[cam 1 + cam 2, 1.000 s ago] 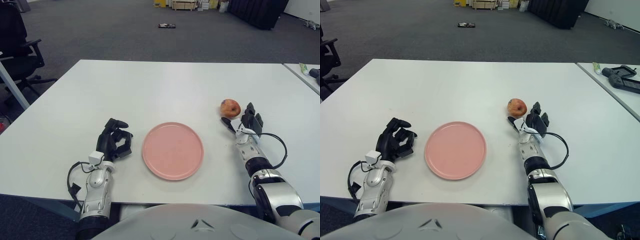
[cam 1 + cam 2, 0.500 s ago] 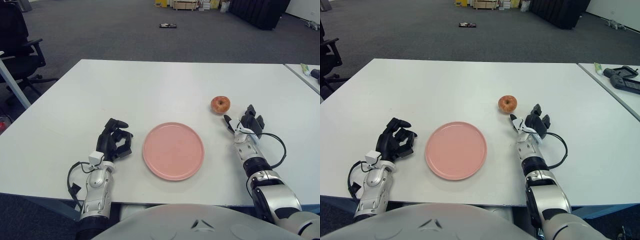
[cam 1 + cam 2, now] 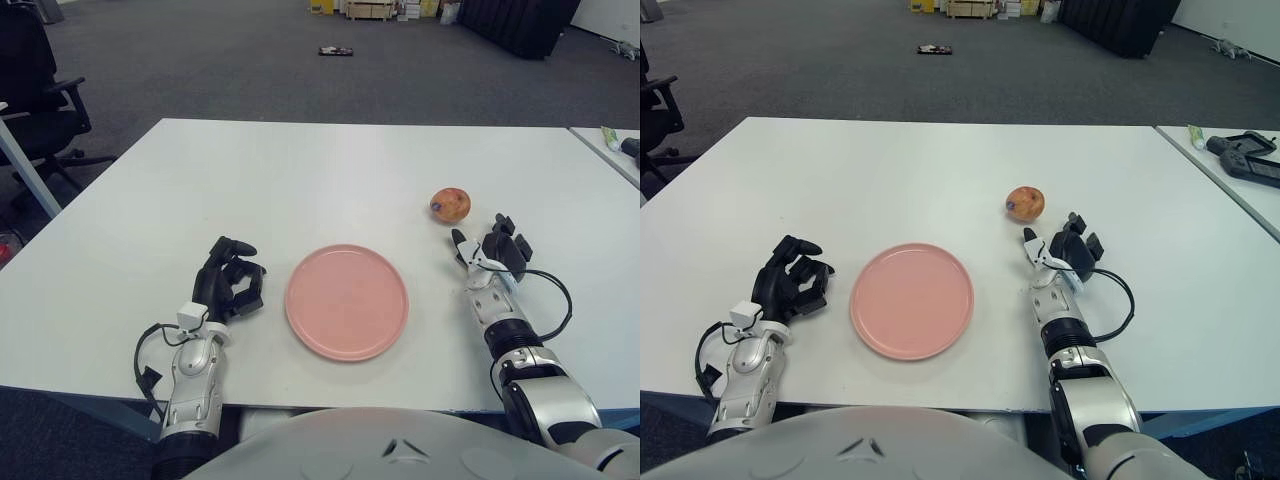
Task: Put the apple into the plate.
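While apple (image 3: 450, 203) sits loose on table (image 3: 300, 180), beyond and slightly left of right hand (image 3: 492, 256), fingers spread, holding nothing; pink plate (image 3: 346, 301) farther left. Left hand (image 3: 231, 280) curled, empty, left of plate.

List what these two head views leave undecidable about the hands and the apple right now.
- Right hand: seen from behind, so its palm side is hidden.
- Apple: its far side and table contact are hidden by its own body.
- Left hand, left of the plate: whether it touches the table is unclear.
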You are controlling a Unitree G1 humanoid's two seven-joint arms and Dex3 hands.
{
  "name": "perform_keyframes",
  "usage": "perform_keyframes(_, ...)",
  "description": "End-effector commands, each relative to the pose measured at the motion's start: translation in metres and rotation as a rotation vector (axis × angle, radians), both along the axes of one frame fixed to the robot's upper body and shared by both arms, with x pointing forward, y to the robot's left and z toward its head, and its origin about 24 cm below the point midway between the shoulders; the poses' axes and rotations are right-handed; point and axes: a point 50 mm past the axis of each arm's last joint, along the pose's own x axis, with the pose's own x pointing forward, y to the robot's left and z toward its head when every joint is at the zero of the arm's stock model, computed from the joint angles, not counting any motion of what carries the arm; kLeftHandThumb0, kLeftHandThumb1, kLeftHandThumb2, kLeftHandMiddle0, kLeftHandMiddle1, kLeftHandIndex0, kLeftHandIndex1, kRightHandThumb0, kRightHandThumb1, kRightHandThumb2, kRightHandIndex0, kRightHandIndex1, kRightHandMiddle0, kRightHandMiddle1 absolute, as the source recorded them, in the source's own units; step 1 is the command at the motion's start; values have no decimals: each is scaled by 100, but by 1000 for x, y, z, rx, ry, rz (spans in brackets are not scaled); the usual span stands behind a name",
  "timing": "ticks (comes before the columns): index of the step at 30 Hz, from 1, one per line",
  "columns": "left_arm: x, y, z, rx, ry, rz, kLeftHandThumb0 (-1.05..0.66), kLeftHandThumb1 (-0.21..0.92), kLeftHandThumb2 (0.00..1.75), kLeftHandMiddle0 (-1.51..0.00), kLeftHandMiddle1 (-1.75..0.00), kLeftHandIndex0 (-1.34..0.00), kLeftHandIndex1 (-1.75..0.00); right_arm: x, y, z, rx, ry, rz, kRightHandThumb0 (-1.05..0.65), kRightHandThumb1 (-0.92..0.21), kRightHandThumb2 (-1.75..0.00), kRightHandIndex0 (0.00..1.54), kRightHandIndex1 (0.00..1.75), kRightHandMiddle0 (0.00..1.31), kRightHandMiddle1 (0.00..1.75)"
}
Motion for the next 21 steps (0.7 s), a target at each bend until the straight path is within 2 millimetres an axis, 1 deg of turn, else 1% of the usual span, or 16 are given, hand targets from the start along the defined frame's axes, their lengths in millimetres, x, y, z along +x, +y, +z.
perform_keyframes(1,0,0,-1,2,7,1,-1,41,116,-60,-154,-39,-175,-6,3,-5,33,21,11,-69,-65,-72,0,27,0,50)
perform_keyframes(2,0,0,-1,0,7,2,-1,41,115,-60,-153,-39,-175,-3,4,0,40,-4,25,-69,-65,-72,0,24,0,48)
perform_keyframes(4,0,0,-1,-2,6,2,-1,41,114,-60,-151,-40,-175,2,6,10,57,-48,50,-73,-66,-69,0,11,0,37)
perform_keyframes(6,0,0,0,-3,6,2,-1,41,114,-60,-151,-40,-175,5,7,16,68,-74,65,-76,-66,-67,0,5,0,29)
perform_keyframes(7,0,0,0,-3,5,1,-1,41,114,-61,-150,-40,-175,6,9,18,75,-93,79,-81,-67,-66,0,3,0,20)
perform_keyframes(8,0,0,0,-3,5,1,-1,41,114,-61,-150,-40,-175,6,10,20,76,-109,95,-82,-67,-63,0,2,0,15)
perform_keyframes(11,0,0,0,-3,6,1,-1,41,113,-61,-150,-40,-175,10,13,27,70,-145,137,-85,-68,-59,0,1,0,6)
perform_keyframes(14,0,0,0,-4,6,3,-1,41,113,-61,-150,-40,-175,16,18,37,57,-172,183,-89,-67,-56,0,0,0,2)
perform_keyframes(21,1,-1,-1,-4,4,7,-1,41,114,-60,-151,-40,-175,29,28,60,40,-219,281,-95,-71,-43,0,0,0,0)
